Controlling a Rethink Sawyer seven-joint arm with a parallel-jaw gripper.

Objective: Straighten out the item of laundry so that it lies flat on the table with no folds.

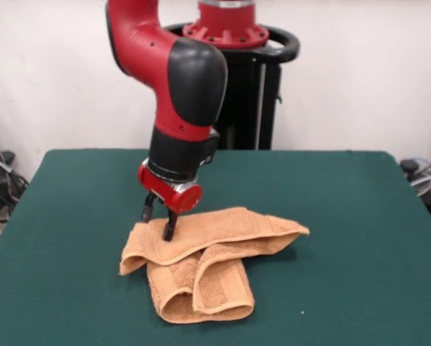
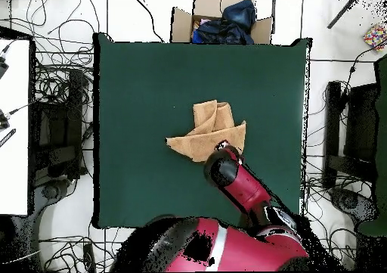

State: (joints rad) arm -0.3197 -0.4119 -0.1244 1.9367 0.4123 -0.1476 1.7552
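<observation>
The light orange-tan towel (image 1: 208, 256) lies crumpled near the middle of the dark green table (image 1: 345, 216). It is folded over itself, with two rolled flaps pointing toward the camera and one long fold running to the right. My gripper (image 1: 158, 220) is down at the towel's far left corner. Its two black fingers stand apart: one fingertip (image 1: 169, 232) touches the top of the towel and the other is just behind the towel's edge. In the overhead view the towel (image 2: 212, 126) is bunched at the middle of the table (image 2: 136, 96), and the arm (image 2: 230, 175) hides the gripper.
The black pedestal (image 1: 248, 94) stands behind the table's far edge. In the overhead view a cardboard box (image 2: 221, 22) with dark blue contents sits beyond the table's top edge. Cables and equipment lie on the floor on both sides.
</observation>
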